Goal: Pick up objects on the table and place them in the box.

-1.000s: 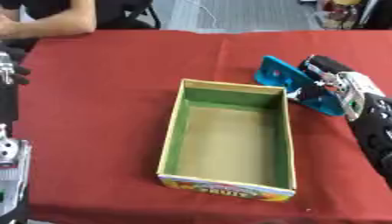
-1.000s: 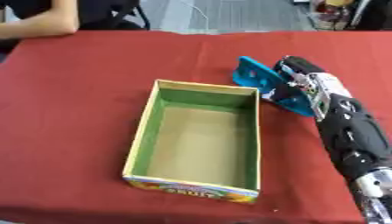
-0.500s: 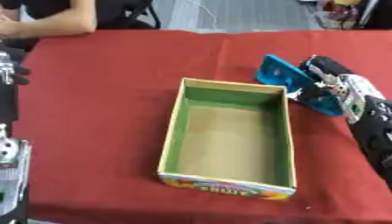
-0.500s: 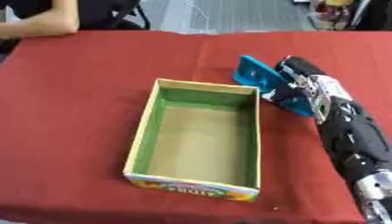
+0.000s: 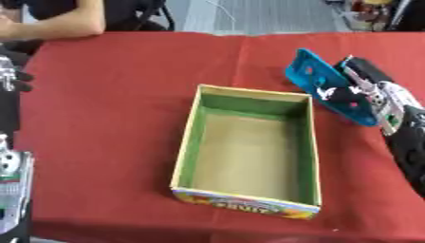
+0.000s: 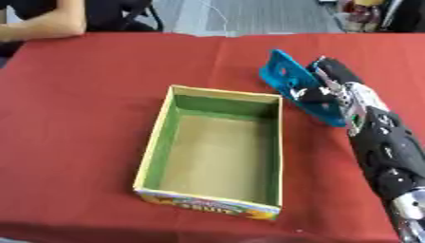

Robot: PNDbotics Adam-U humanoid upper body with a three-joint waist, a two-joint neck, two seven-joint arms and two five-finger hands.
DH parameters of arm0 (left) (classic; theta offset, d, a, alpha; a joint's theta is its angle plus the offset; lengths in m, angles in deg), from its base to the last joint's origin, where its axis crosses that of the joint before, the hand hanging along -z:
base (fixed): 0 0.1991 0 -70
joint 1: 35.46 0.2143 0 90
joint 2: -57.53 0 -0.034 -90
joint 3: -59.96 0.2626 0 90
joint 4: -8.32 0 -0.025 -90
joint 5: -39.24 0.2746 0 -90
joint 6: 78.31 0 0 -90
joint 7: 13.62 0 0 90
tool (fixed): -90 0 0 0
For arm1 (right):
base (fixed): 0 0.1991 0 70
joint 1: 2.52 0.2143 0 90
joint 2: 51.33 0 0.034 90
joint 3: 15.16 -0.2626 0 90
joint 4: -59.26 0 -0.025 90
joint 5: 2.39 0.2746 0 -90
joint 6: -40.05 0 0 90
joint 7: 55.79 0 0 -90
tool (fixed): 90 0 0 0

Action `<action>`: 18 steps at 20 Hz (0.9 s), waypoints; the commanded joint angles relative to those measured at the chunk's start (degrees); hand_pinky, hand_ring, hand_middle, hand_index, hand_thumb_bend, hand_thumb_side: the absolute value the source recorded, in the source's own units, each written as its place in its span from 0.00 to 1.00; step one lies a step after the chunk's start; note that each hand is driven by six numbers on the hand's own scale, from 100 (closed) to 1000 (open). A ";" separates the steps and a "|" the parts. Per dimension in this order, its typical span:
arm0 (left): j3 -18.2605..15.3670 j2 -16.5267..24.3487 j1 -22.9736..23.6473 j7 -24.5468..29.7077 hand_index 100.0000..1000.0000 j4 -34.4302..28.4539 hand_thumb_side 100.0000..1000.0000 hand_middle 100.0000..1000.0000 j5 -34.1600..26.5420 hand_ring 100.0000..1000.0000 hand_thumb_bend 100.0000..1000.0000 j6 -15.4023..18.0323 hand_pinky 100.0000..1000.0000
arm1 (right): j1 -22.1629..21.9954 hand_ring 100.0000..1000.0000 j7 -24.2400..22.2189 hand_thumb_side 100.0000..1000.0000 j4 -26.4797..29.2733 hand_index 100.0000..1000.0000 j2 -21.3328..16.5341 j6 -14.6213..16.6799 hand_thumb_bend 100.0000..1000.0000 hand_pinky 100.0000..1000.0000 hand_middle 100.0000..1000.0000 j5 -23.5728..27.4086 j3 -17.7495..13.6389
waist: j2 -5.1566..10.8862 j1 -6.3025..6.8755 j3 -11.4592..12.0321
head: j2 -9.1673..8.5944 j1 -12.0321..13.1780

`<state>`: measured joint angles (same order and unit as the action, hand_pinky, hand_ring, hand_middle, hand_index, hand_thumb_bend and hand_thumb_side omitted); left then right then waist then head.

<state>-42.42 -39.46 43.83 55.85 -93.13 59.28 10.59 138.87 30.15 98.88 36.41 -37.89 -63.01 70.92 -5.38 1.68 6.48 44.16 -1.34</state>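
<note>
Left eye view shows your right hand (image 5: 365, 90) at the right side of the red table (image 5: 116, 118), fingers curled round a flat blue object (image 5: 328, 88), which it holds tilted on edge with its long side slanting from upper left to lower right. The blue object has small holes or marks on its face, and its lower end sits close to the cloth; you cannot tell whether it touches. It lies just beside the box (image 5: 253, 152), off the box's far right corner and outside its walls. The box is open-topped, with green inner walls, a tan floor, a yellow rim and a printed front panel facing you, and nothing shows inside it. Your left hand (image 5: 10, 78) appears at the left edge of that view, only partly visible, so you cannot tell how its fingers stand.
</note>
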 commanded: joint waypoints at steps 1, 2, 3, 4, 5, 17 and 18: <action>-0.47 1.61 -0.48 -0.03 0.58 -1.05 0.97 0.52 0.41 0.40 0.00 -0.04 0.37 | 2.23 0.00 1.71 0.30 3.57 0.16 -2.55 -1.04 0.01 0.00 0.00 1.37 -0.77 | 0.85 -0.05 -0.10 | -0.31 0.63; -0.46 1.63 -0.46 -0.02 0.58 -1.05 0.97 0.52 0.41 0.40 0.00 -0.05 0.37 | 2.37 0.00 2.28 0.29 4.28 0.14 -2.79 -1.27 0.03 0.00 0.00 1.64 -0.81 | 0.88 -0.05 -0.11 | -0.34 0.65; -0.46 1.64 -0.44 -0.01 0.58 -1.05 0.97 0.52 0.41 0.40 0.00 -0.06 0.37 | 2.46 0.00 2.79 0.29 4.89 0.15 -2.98 -1.44 0.03 0.00 0.00 1.86 -0.81 | 0.90 -0.05 -0.12 | -0.37 0.66; -0.47 1.66 -0.43 -0.02 0.58 -1.05 0.97 0.52 0.42 0.40 0.00 -0.06 0.37 | 2.58 0.00 3.28 0.29 5.43 0.14 -3.15 -1.56 0.05 0.00 0.00 2.04 -0.82 | 0.93 -0.05 -0.13 | -0.39 0.66; -0.48 1.67 -0.42 -0.02 0.58 -1.06 0.97 0.52 0.43 0.40 0.00 -0.06 0.37 | 2.68 0.00 3.81 0.29 5.93 0.14 -3.31 -1.66 0.04 0.00 0.00 2.21 -0.87 | 0.94 -0.05 -0.13 | -0.43 0.66; -0.49 1.76 -0.35 -0.03 0.58 -1.12 0.96 0.52 0.47 0.40 0.00 -0.07 0.37 | 3.56 0.00 5.10 0.35 10.55 0.13 -4.32 -1.10 0.03 0.00 0.00 3.07 -0.02 | 1.05 -0.14 -0.07 | -0.57 0.80; -0.49 1.77 -0.35 -0.02 0.58 -1.13 0.96 0.52 0.48 0.40 0.00 -0.07 0.37 | 3.55 0.00 4.93 0.36 11.20 0.13 -4.40 -0.87 0.01 0.00 0.00 3.07 0.24 | 1.06 -0.14 -0.07 | -0.59 0.78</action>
<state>-42.43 -39.44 43.88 55.85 -93.13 59.28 10.58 140.84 34.99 108.15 33.89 -39.11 -60.14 71.09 -5.29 1.60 6.38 44.14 -0.96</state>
